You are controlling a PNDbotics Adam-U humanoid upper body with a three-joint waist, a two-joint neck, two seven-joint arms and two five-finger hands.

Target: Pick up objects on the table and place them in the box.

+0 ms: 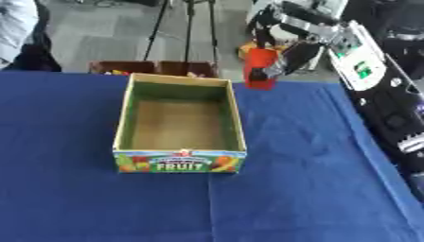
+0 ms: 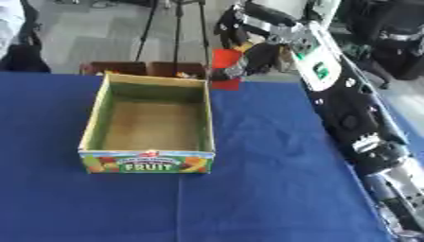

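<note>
Tripod legs (image 1: 189,28) behind right hand (image 1: 286,54), whose fingers curl round red object (image 1: 262,66), held up beyond blue table (image 1: 314,189). Cardboard box (image 1: 181,120) below-left, nothing visible inside.

The robot's right arm (image 2: 348,113) reaches in from the lower right edge toward the far side — black casing, silver joints, a white panel with a green mark near the wrist. At its end the right hand (image 1: 286,56) is raised, dark fingers curled round a red object (image 1: 262,70).
</note>
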